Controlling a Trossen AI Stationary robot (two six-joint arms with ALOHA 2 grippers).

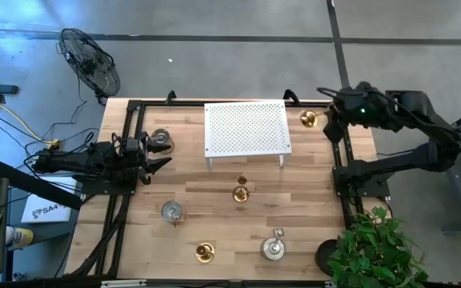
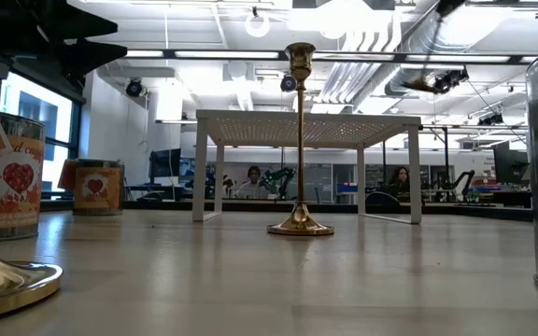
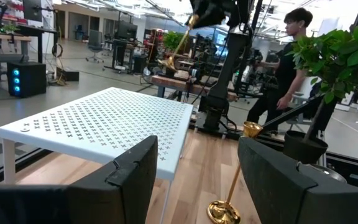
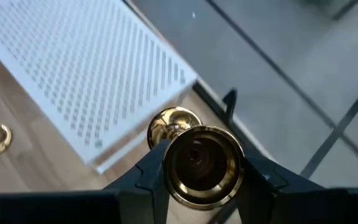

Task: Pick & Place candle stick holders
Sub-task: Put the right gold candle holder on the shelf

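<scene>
The right gripper (image 4: 197, 180) grips one gold candlestick (image 4: 194, 163) aloft; left gripper (image 3: 197, 180) stands open, empty. Two holders remain on the table (image 1: 310, 224).

Lighting: even, diffuse overhead light in the high view; the counter (image 1: 214, 224) is evenly bright, with only a short soft shadow under the white rack (image 1: 246, 128). Low view: ceiling lamps (image 2: 257, 25) blown out at top centre, the background room bright; nearest objects at the left and right edges dark and blurred, the gold candlestick (image 2: 299, 140) at centre sharp. Left wrist view: the dark fingers (image 3: 132, 180) at the bottom underexposed and soft; window glare at upper right. Right wrist view: the held candlestick's cup (image 4: 201, 165) shows soft highlights; background slightly blurred.
</scene>
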